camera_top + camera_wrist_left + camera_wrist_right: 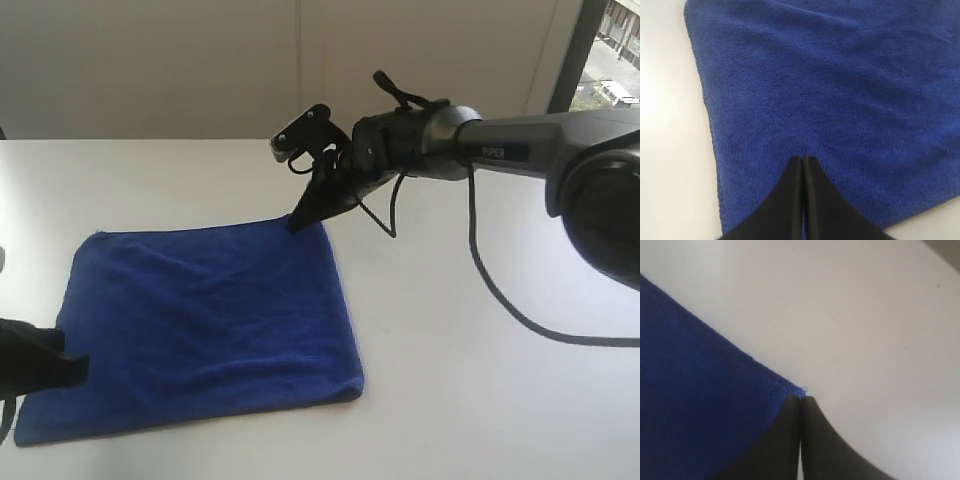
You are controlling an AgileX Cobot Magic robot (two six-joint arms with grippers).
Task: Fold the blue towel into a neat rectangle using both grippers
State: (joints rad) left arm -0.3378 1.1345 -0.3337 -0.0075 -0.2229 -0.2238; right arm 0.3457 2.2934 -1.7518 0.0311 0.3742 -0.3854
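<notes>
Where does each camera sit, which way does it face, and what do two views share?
Exterior view: off the arms, facing down across the table at the blue towel; right arm and right pincer show, left pincer barely.
Left wrist view: on the left wrist, facing along the shut left pincer onto the towel.
Right wrist view: on the right wrist, facing past its shut pincer at a towel corner.
Shared: exterior and right wrist views show that corner.

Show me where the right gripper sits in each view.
Exterior view: right gripper near centre, tips at the blue towel's far corner.
Left wrist view: not in it.
Right wrist view: closed tips meeting that same corner.
Shared landmark: the blue towel, in all three.
</notes>
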